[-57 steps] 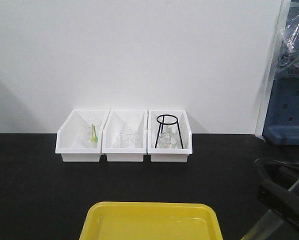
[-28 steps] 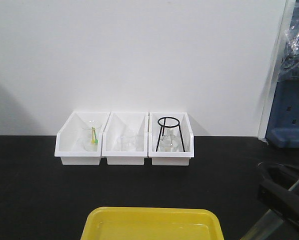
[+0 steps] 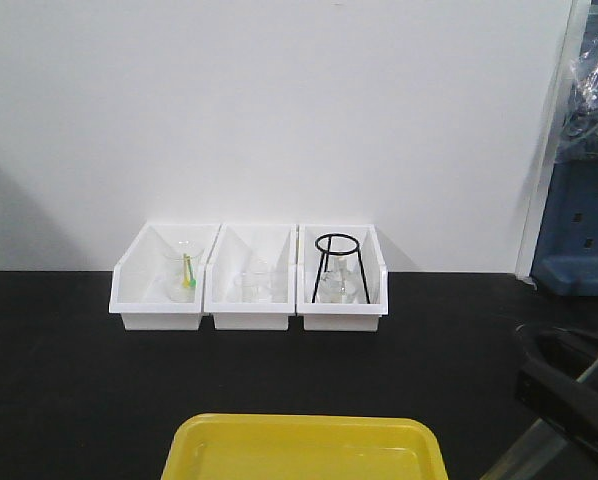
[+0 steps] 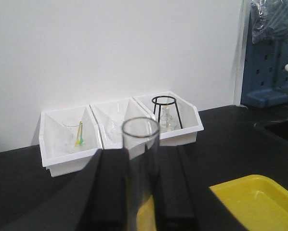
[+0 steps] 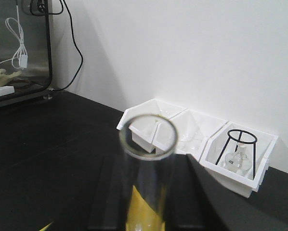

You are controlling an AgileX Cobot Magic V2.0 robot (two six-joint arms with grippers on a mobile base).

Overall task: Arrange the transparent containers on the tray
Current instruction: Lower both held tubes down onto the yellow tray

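Note:
In the left wrist view a clear glass test tube (image 4: 140,137) stands upright, open rim up, between two black fingers (image 4: 110,187). My left gripper (image 4: 141,159) is shut on it, left of the yellow tray (image 4: 259,197). In the right wrist view my right gripper (image 5: 149,166) is shut on a second test tube (image 5: 148,144), with the yellow tray (image 5: 140,211) showing below through the glass. From the front, the tray (image 3: 304,445) lies at the bottom middle and the right gripper (image 3: 569,395) hangs at the right edge. The left gripper is out of the front view.
Three white bins (image 3: 249,275) stand in a row against the white wall, holding glassware. The right one also holds a black wire stand (image 3: 336,265). The tabletop is black. A blue unit (image 3: 579,250) stands at the far right, and cables and a dark cabinet (image 5: 19,48) are at the far left of the right wrist view.
The front view has shifted a little, so the tray shows slightly lower in the frame. The right gripper stays at the right edge, holding its tube.

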